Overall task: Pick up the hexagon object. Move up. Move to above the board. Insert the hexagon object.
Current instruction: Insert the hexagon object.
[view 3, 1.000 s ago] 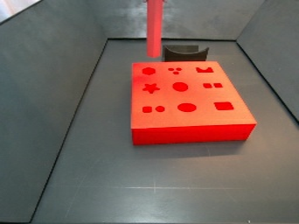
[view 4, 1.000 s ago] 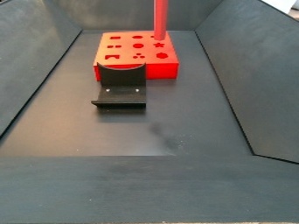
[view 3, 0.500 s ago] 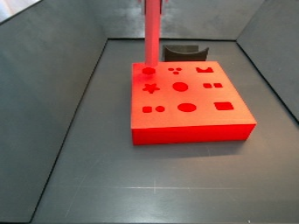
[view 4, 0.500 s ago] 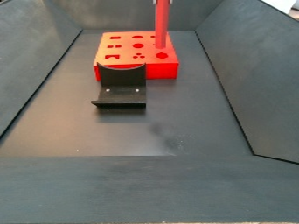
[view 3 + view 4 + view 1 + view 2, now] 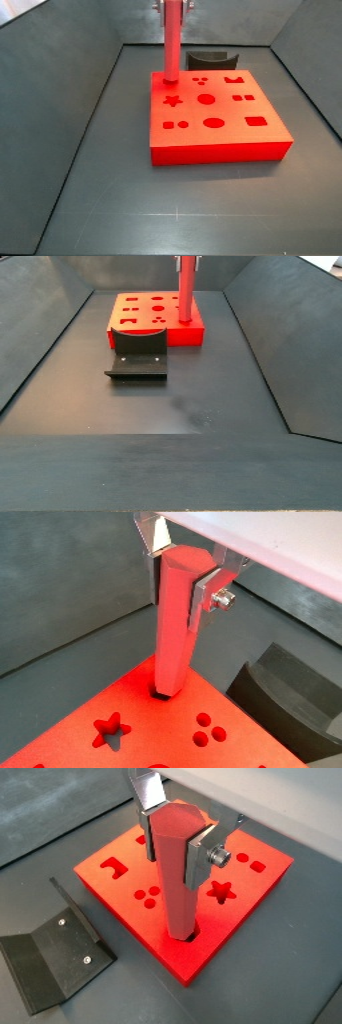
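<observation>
Grey floor carries the board at frame centre, fixture just beside it. My gripper pinches the rod upright, its lower end just above the board's corner hole.

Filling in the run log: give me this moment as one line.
phase: insert | gripper: shut on hexagon object, above board | rod upright, tip just above corner hole | fixture beside board

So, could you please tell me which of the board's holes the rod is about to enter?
The corner hexagon hole beside the star; the end effector holds the rod upright there.
</observation>
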Controlling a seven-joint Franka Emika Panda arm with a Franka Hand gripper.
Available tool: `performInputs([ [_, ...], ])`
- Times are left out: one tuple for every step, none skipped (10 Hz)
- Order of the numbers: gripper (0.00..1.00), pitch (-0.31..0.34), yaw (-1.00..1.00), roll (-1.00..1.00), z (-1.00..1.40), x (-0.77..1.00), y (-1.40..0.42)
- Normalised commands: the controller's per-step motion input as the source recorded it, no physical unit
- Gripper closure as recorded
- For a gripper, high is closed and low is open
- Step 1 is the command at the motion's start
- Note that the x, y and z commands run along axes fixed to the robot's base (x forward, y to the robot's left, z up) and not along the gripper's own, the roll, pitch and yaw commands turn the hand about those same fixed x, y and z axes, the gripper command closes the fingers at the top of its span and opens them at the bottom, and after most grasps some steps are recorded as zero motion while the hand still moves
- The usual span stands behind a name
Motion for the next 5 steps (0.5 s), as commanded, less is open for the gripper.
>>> performInputs([
  [1.0, 0.0, 0.0, 0.0, -0.11, 0.0, -0.03],
  [1.0, -0.007, 0.0, 0.0, -0.1, 0.0, -0.06],
  [1.0, -0.027, 0.0, 0.0, -0.09, 0.0, -0.09],
  [1.0, -0.044, 0.0, 0.0, -0.12, 0.0, -0.1],
  [1.0, -0.047, 0.0, 0.0, -0.15, 0.01, -0.06],
])
